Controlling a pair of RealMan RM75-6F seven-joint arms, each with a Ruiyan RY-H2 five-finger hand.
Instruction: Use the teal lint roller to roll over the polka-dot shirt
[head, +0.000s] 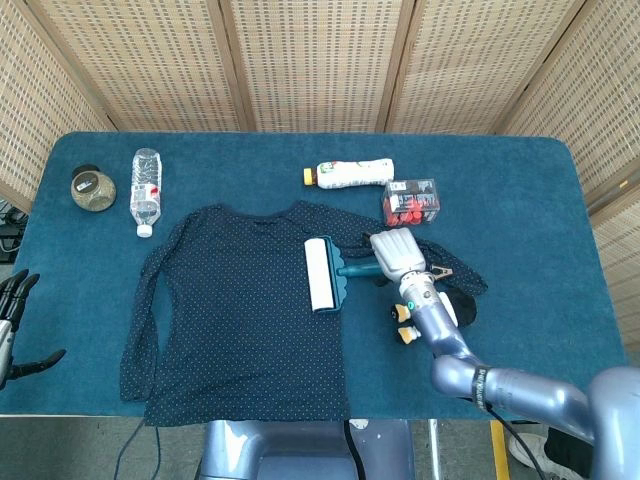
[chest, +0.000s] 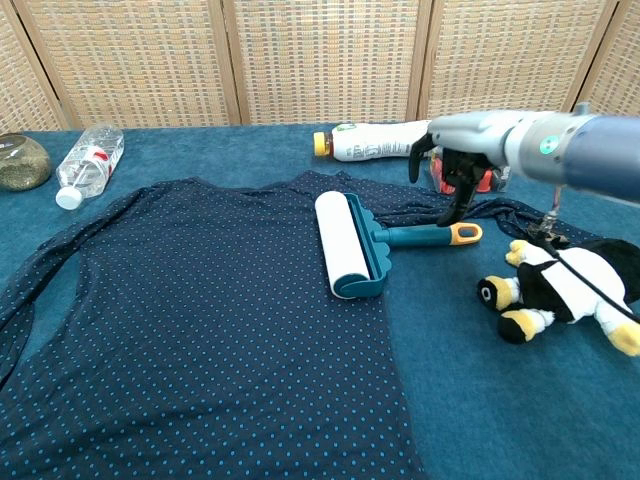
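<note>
The teal lint roller (head: 322, 274) (chest: 346, 243) lies on the right part of the dark polka-dot shirt (head: 235, 310) (chest: 200, 320), its white roll on the cloth. Its handle (chest: 420, 236) points right and ends in a yellow tip. My right hand (head: 397, 255) (chest: 455, 165) hovers over the handle's outer end with the fingers (chest: 462, 200) hanging down and apart, holding nothing. In the head view it covers the yellow tip of the handle. My left hand (head: 12, 322) is at the table's front left edge, fingers spread and empty.
A penguin plush (head: 458, 306) (chest: 565, 285) lies just right of the handle, under my right forearm. Behind the handle are a box of red items (head: 410, 200) (chest: 497, 160) and a white bottle (head: 350, 173) (chest: 385, 140). A water bottle (head: 146, 188) and a jar (head: 92, 188) sit at far left.
</note>
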